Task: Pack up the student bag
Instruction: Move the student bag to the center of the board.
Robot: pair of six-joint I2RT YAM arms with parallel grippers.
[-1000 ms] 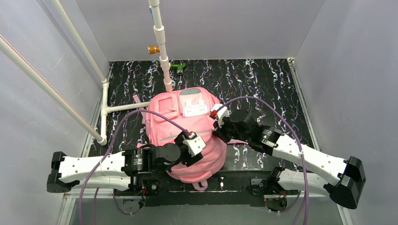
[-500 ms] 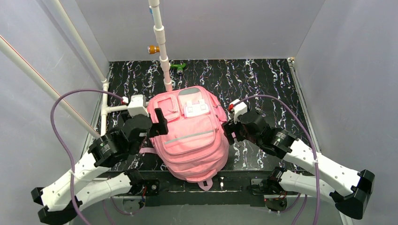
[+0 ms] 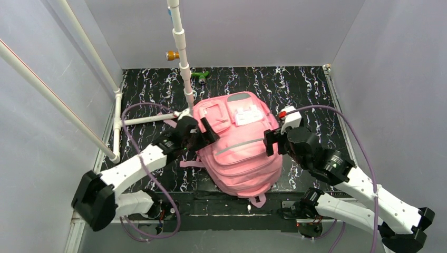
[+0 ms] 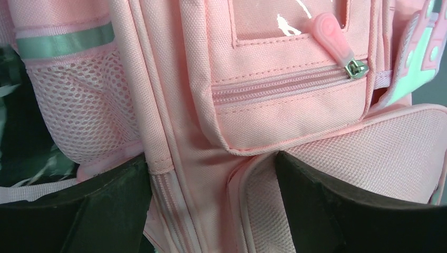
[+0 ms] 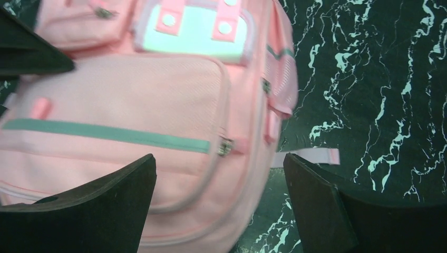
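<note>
Where student bag (image 3: 240,150) lies, white pipe (image 3: 184,68) stands just beside

Student bag (image 3: 240,145): pink woven cloth, matt, fine ribbed weave. Side pocket (image 4: 79,116): open pink mesh. Zip pull (image 4: 329,31): smooth, slightly glossy pink rubber or plastic on a bright metal clasp (image 4: 357,67). Trim band (image 4: 63,39): smooth pale grey-green tape. Surface (image 3: 300,87): black, white-veined marble pattern, smooth. Pipes (image 3: 184,68) at its far edge: smooth white plastic. Right gripper (image 5: 220,158) fingers (image 5: 100,211): matt black.
</note>
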